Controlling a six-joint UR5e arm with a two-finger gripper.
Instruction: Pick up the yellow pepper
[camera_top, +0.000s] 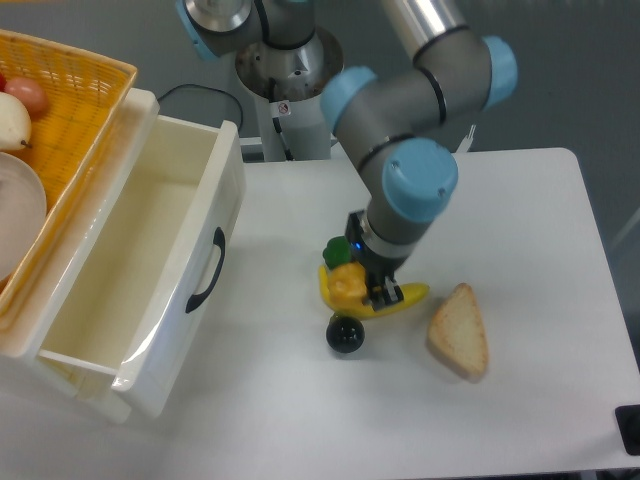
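Gripper (368, 285) is at the yellow pepper (347, 284), which shows over the banana (408, 298) above the black ball (345, 335). Jaw state I cannot tell, so the step is open too. Next: depends on whether the pepper is held.

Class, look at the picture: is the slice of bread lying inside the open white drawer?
No. The bread slice lies on the white table, right of the banana, while the drawer stands at the left.
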